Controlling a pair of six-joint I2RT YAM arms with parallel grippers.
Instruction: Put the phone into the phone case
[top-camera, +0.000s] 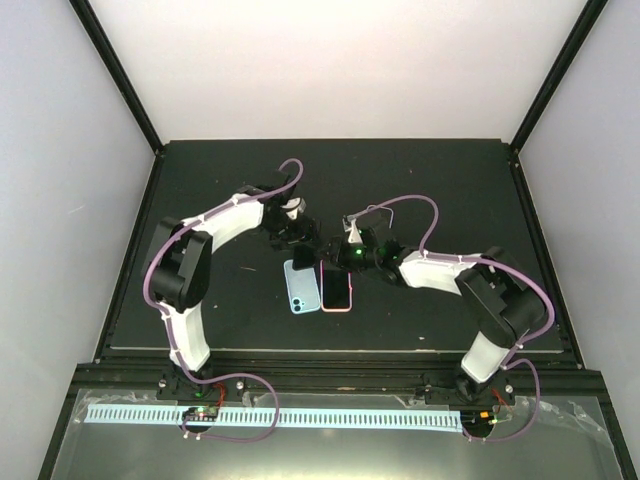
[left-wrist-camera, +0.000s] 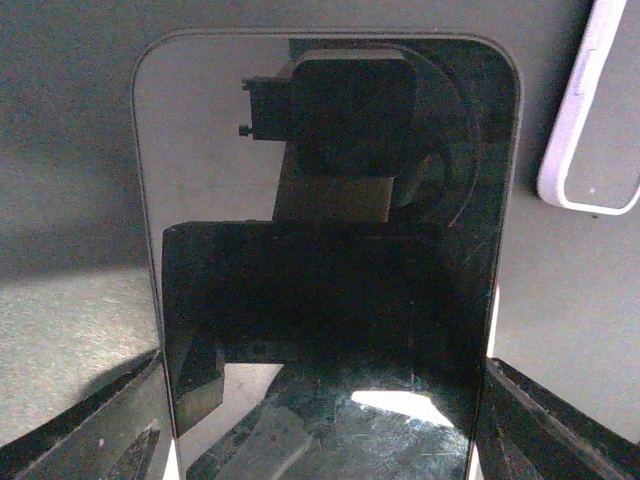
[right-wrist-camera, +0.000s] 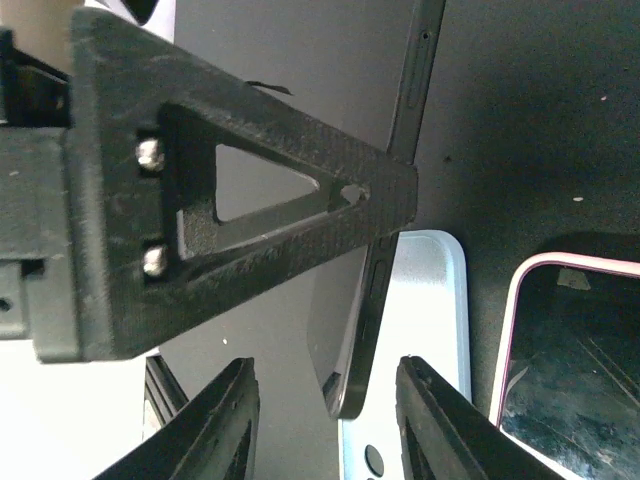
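Note:
My left gripper (top-camera: 300, 248) is shut on the dark phone (top-camera: 304, 257) and holds it tilted over the light blue phone case (top-camera: 302, 290), which lies flat on the black table. In the left wrist view the phone's glossy screen (left-wrist-camera: 330, 200) fills the frame between the fingers (left-wrist-camera: 555, 430). In the right wrist view the phone (right-wrist-camera: 385, 270) stands edge-on, its lower corner over the blue case (right-wrist-camera: 425, 330). My right gripper (right-wrist-camera: 325, 420) is open, its fingers on either side of that corner without touching it.
A second phone in a pink case (top-camera: 337, 290) lies right beside the blue case and also shows in the right wrist view (right-wrist-camera: 570, 350). A pale rounded rim (left-wrist-camera: 590, 120) lies at the upper right of the left wrist view. The left gripper's finger (right-wrist-camera: 240, 200) crosses the right wrist view.

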